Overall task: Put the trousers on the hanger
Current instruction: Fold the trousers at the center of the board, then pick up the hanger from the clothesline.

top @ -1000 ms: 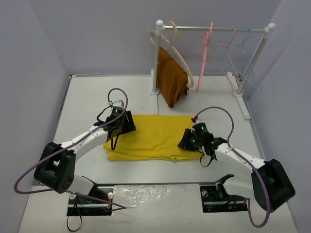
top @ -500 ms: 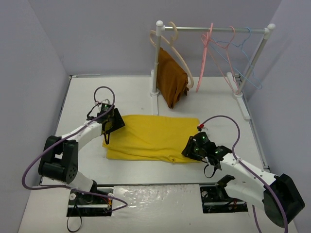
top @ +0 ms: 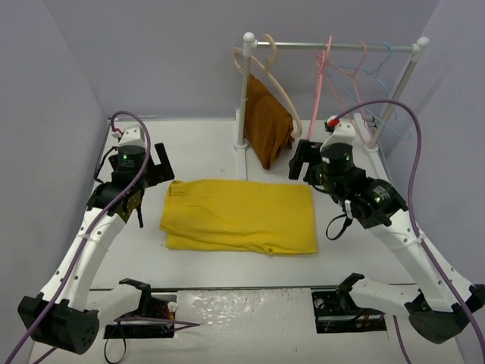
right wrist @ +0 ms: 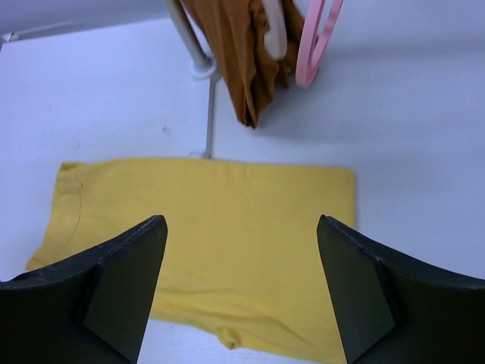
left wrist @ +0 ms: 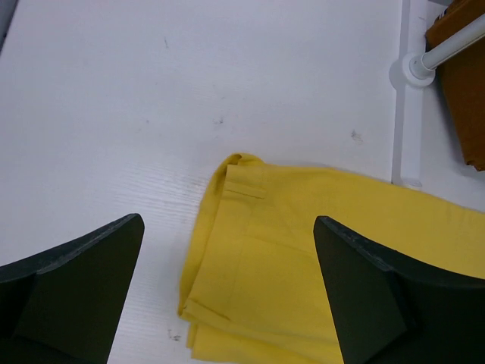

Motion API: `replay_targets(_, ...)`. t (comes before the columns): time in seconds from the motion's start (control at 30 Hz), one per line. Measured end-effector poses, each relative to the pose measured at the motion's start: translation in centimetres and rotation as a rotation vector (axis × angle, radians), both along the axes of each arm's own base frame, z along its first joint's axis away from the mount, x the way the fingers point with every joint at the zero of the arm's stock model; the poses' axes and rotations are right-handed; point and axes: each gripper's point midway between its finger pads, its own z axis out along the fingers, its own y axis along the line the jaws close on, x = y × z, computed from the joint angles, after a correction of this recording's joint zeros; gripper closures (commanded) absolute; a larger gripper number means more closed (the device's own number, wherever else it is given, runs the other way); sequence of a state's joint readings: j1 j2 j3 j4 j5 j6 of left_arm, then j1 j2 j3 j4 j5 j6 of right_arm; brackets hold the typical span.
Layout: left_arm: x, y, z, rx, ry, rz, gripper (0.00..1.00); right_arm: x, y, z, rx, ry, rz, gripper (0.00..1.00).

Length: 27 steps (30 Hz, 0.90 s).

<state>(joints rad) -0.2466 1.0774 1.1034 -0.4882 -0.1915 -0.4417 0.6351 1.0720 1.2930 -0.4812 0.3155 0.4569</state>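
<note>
While the left gripper [left wrist: 227, 224] and right gripper [right wrist: 241, 221] both hover spread wide and empty, the trousers [top: 239, 216] lie folded flat on the table [top: 189, 144] between them and the hanger [top: 317, 98] hangs on the rail [top: 303, 45], so I'd have the right one pinch its frame low and lift the hook straight off.

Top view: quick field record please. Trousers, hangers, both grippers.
trousers: folded, lying flat on the table, on no hanger
pink hangers: two, bare, on the rail
beige hanger: on the rail, carrying a brown cloth
blue hanger: on the rail, bare
left gripper: open, empty, off the trousers' left end
right gripper: open, empty, by the trousers' far right corner
task: trousers not yet hung
</note>
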Motion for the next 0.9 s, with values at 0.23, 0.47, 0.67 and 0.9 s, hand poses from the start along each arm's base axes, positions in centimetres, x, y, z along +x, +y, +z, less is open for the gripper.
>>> replay_targets(0.23,-2.6,1.2,-1.9,0.086,0.041,-0.035,0.04,7.6,-4.6,5.4,-0.108,-0.04,-0.148,0.23)
replay_targets(0.47,-3.9,1.2,-7.7,0.121,0.195,-0.069,0.04,14.6,-3.7,8.3,-0.143,-0.081,-0.123,0.25)
replay_targets(0.67,-3.8,1.1,-8.8,0.128,0.235,-0.072,0.04,19.4,-3.9,8.5,-0.16,-0.095,-0.161,0.3)
replay_targets(0.9,-3.8,1.1,-8.9,0.129,0.239,-0.072,0.04,23.6,-6.7,3.6,-0.206,-0.001,-0.247,0.48)
